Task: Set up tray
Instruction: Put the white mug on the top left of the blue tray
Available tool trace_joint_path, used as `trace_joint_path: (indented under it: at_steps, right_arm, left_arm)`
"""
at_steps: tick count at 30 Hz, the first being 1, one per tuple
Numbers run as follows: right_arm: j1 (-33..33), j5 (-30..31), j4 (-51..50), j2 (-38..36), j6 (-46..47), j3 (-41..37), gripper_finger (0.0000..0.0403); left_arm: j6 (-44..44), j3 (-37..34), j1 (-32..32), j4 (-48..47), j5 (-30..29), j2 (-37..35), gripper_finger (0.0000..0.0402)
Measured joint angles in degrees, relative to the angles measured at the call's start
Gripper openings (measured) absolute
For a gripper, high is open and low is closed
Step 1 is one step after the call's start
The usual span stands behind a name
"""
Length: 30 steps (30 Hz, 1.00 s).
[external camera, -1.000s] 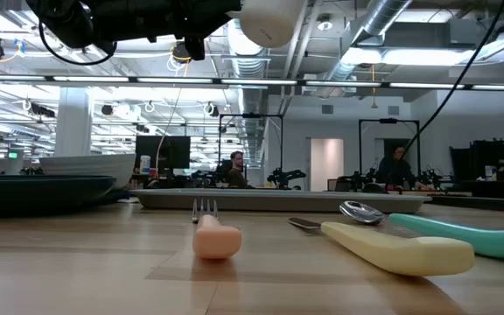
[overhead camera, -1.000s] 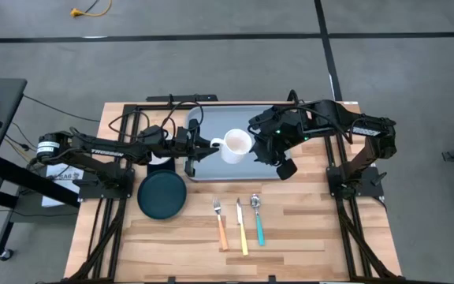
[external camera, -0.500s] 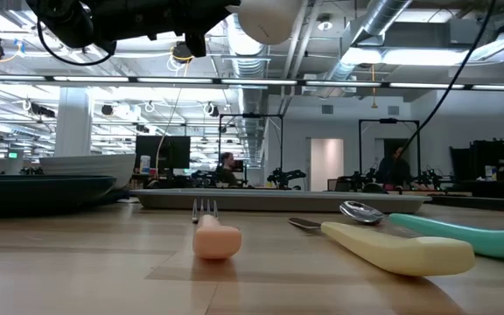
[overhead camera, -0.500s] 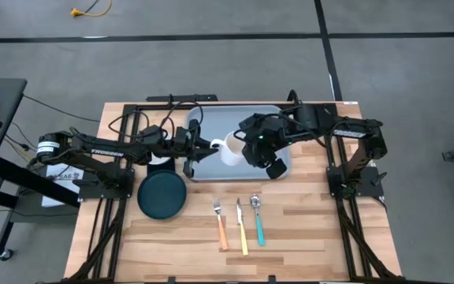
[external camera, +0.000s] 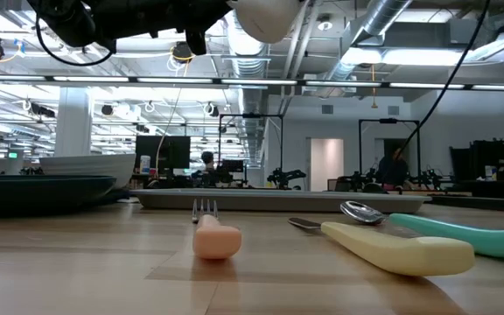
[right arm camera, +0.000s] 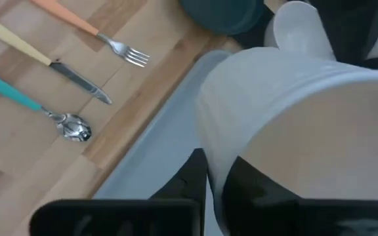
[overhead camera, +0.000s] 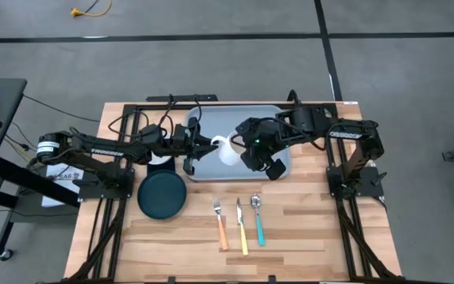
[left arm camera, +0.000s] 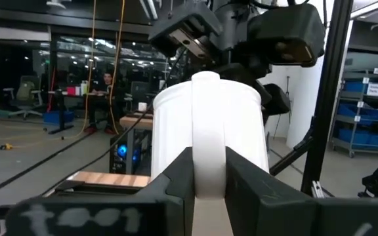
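Note:
A white mug (overhead camera: 225, 150) hangs in the air above the grey-blue tray (overhead camera: 211, 118), which lies flat on the far part of the wooden table. Both grippers are on it. My left gripper (left arm camera: 209, 164) reaches in from the table's left and is shut on the handle. My right gripper (right arm camera: 215, 177) comes over the mug from the right and is shut on the rim, hiding part of the mug in the high view. The low view shows the mug's rounded bottom (external camera: 268, 17) high above the tabletop. My left gripper pinches the mug's handle (left arm camera: 209, 131) between its two fingers, coming roughly level from the table's left. The mug stands upright, clear of the tray. My right gripper has the mug's wall at the rim (right arm camera: 212, 151) between its fingers, on the side away from the handle. One finger (right arm camera: 254, 183) is inside the mug and one (right arm camera: 186, 177) outside. It slants down from above and from the table's right.
A dark teal round plate (overhead camera: 162, 195) sits at the tray's near left. A fork (overhead camera: 221, 221), a knife (overhead camera: 243, 229) and a spoon (overhead camera: 257, 221) lie side by side toward the near edge. Bare wood lies to their right.
My right gripper has moved toward the table's left and down, from beside the mug to over its rim, and now covers part of it. The mug and my left gripper have stayed where they were.

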Motion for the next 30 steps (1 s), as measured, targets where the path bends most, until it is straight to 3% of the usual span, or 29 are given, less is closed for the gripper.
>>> trace_joint_path:
  at_steps: [6, 19, 24, 30]
  right_arm:
    - [0.04, -0.90, -1.59, 0.00, 0.06, 0.28, 0.0006]
    - [-0.09, -5.57, -6.16, 0.00, 1.42, 0.10, 0.0000]
    - [0.77, -7.53, -7.11, 0.02, 1.50, 0.08, 0.0000]
    - [2.39, -8.76, -6.63, 0.15, 0.77, -0.03, 0.0000]
  left_arm:
    - [-0.80, 0.78, 0.00, -2.01, 0.04, 0.00, 0.0056]
    - [-0.28, 13.78, -0.13, -27.49, 2.34, 0.04, 0.0134]
    - [-0.63, 18.23, -0.13, -34.33, 5.82, 0.04, 0.0145]
    - [-0.87, 22.51, -0.15, -41.51, 6.02, 0.04, 0.0147]
